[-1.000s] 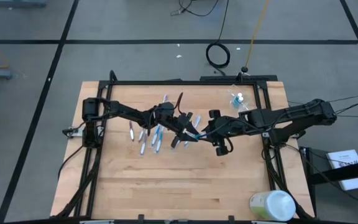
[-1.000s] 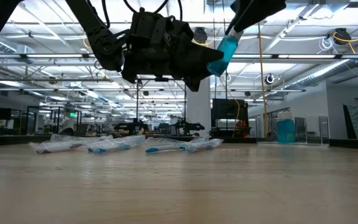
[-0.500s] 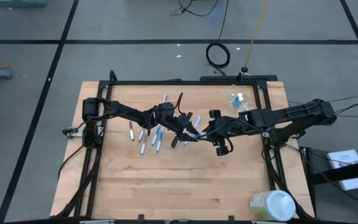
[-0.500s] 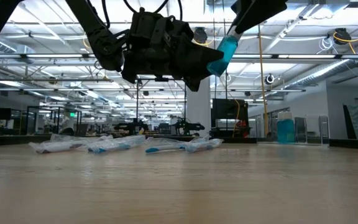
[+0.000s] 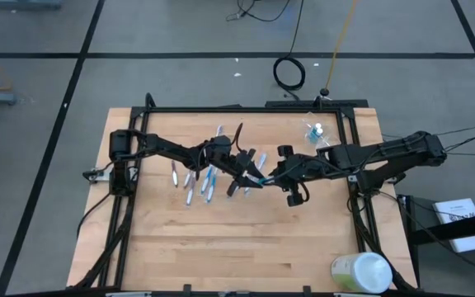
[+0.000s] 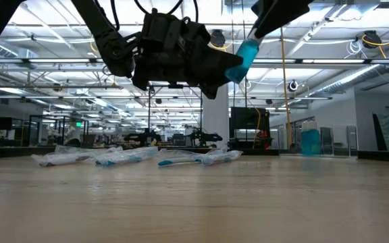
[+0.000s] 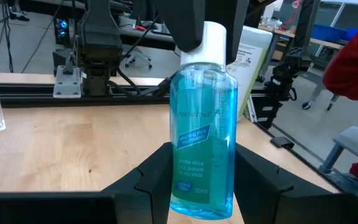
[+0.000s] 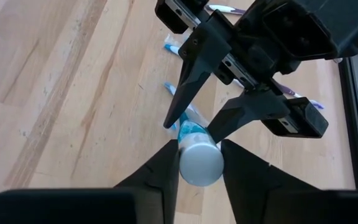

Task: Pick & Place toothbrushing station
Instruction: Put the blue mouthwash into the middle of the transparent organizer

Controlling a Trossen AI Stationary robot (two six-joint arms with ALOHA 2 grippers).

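The left claw [image 7: 201, 186] grips the lower body of a small blue mouthwash bottle [image 7: 202, 127], its 2 fingers pressed against the bottle's sides. The right claw [image 8: 199, 163] is clenched on the same bottle's white cap [image 8: 200, 164], so the bottle hangs between both claws, above the middle of the worktop [image 5: 221, 247] and clear of it. Beneath and beside the left claw, toothbrushes [image 5: 196, 183] lie scattered flat on the worktop. A clear cup [image 5: 315, 132] stands near the far right corner, well apart from both claws.
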